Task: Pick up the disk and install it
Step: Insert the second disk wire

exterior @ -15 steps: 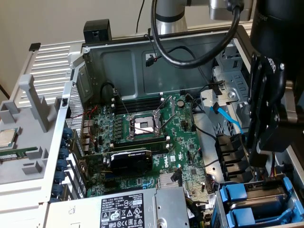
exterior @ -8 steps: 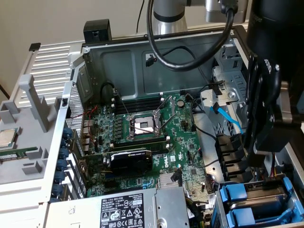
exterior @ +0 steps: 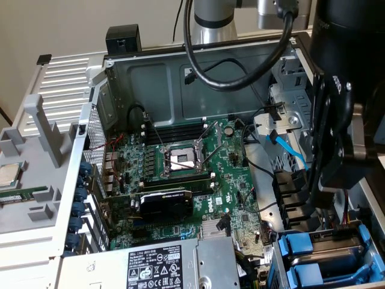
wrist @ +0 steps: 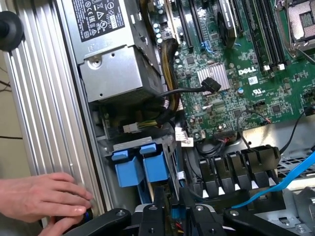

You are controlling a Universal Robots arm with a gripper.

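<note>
The open grey metal computer case (exterior: 144, 78) lies on its side so the green motherboard (wrist: 231, 73) faces up and everything can be reached from above. In the wrist view the black two-fingered gripper (wrist: 172, 216) hangs just over the drive bay, at the corner of the case beside the large grey power-supply box with its black-and-white label (wrist: 106, 44). Two blue plastic drive-frame handles (wrist: 140, 164) stand side by side in that bay, seated upright in their slots. The disk itself, as far as I can judge, sits behind those blue handles; its silver body and label are hidden, so I can't say which frame carries it. The black fingers (wrist: 158, 209) stand a little apart with the bay's edge between them, but whether they are clamped on anything I cannot tell. A person's bare hand (wrist: 42, 199) rests on the ribbed silver case rim (wrist: 44, 113), seemingly steadying it.
</note>
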